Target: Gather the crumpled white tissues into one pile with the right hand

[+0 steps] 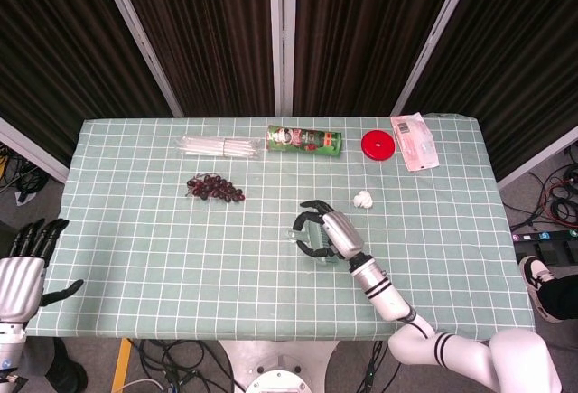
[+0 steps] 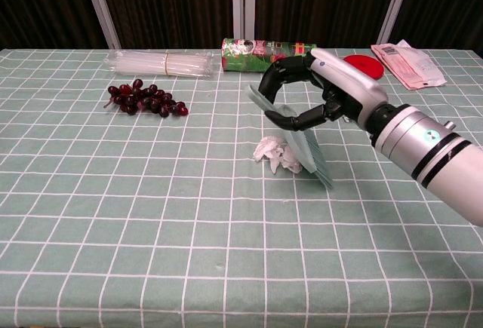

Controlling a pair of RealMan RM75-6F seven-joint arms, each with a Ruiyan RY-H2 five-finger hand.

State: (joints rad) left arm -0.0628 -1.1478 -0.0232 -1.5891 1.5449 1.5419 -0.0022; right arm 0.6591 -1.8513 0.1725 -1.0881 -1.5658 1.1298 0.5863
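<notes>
The right hand (image 2: 302, 94) grips a clear scraper (image 2: 298, 141), its edge against the tissue pile (image 2: 275, 154) mid-table. One tissue (image 1: 363, 200) lies apart; a steep tilt could ride over it. The left hand (image 1: 23, 271) hangs open.

Crumpled paper tissues (image 2: 275, 154) on matt checked cloth tablecloth (image 2: 151, 215)

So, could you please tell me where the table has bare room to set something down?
The near half of the table is bare. So is the cloth between the grapes and the tissue pile. It is crowded along the far edge: straws, green can, red lid, packet. The right hand with its clear scraper blocks the middle.
</notes>
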